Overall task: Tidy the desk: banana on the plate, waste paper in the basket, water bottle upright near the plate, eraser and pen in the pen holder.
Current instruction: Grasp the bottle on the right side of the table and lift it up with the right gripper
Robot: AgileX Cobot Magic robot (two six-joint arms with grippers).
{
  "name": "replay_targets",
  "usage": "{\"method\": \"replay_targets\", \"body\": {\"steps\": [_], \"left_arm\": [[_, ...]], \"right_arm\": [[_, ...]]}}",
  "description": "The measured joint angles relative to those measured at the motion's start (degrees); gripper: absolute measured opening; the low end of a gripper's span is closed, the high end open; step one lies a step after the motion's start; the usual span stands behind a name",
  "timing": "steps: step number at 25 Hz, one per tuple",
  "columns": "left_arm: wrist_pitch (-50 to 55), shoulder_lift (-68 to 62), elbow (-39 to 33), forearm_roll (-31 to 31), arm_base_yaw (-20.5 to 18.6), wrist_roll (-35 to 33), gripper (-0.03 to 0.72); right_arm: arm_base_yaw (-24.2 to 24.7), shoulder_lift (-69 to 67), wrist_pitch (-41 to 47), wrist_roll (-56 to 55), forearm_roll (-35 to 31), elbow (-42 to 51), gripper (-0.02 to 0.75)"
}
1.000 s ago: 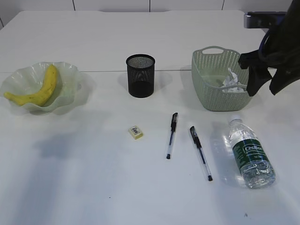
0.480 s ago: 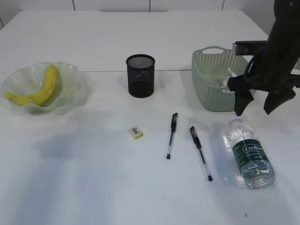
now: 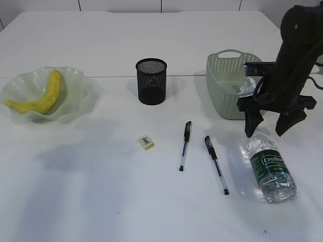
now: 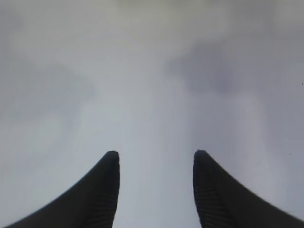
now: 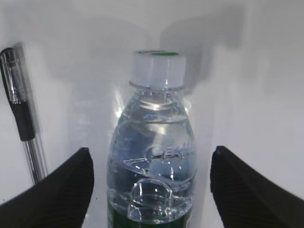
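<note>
White desk point(image 3: 101, 201), plain white panels behind it. My right gripper point(image 3: 269, 127) hangs over the cap end of the water bottle point(image 3: 270, 164), fingers spread wide, nothing held. Bottle lies on its side at my 5 o'clock corner of the desk, cap pointing to 12. In the right wrist view the bottle point(image 5: 154, 142) sits centred between my two fingers point(image 5: 61, 190), neither touching it; one pen point(image 5: 21, 118) is at 9 o'clock of the bottle.

My left gripper point(image 4: 154, 154) is open too, empty, only bare desk under it.

Banana point(image 3: 40, 96) already on the plate point(image 3: 75, 80), far out at 9–10 o'clock. Waste paper point(image 3: 248, 86) in the basket point(image 3: 222, 96), just behind my right arm at 12. Black mesh pen holder point(image 3: 151, 80) at 11 o'clock of centre. Eraser point(image 3: 146, 141) on the desk, 6 o'clock of the holder. Two pens lie flat near centre: one point(image 3: 184, 145) at 3 o'clock of the eraser, other pen point(image 3: 216, 164) between it and the bottle.
</note>
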State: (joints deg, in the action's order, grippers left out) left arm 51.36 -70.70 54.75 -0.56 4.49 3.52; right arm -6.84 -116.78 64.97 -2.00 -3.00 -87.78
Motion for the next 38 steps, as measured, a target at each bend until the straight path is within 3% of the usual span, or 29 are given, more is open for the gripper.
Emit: {"method": "replay_targets", "body": {"steps": [38], "left_arm": [[-0.9,0.0,0.0,-0.8,-0.1,0.0,0.351]], "right_arm": [[0.0,-4.7,-1.7,-0.2,-1.5,0.0,0.604]]}}
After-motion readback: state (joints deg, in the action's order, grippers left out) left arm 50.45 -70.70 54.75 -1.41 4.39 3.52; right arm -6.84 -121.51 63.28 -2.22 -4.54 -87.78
